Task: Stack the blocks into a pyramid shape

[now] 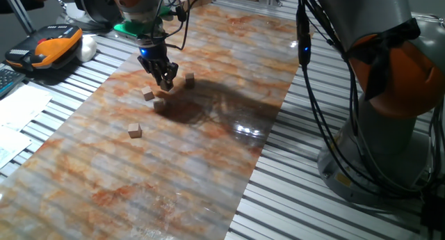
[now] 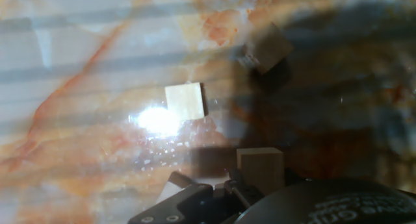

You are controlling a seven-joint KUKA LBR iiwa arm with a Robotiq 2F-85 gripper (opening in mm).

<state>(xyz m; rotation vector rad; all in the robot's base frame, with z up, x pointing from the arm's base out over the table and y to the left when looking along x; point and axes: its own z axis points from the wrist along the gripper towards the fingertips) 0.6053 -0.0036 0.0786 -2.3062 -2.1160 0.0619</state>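
No containers here, just blocks scattered on the marbled mat. The gripper hangs low among them: one block just right of it, another to its left, one just below, a fourth well apart. The jaws are closed on a block. The hand view shows a pale block ahead.

Four light-brown wooden blocks lie single and unstacked: one at 12 o'clock, two close together in the middle, one apart at 7 o'clock.
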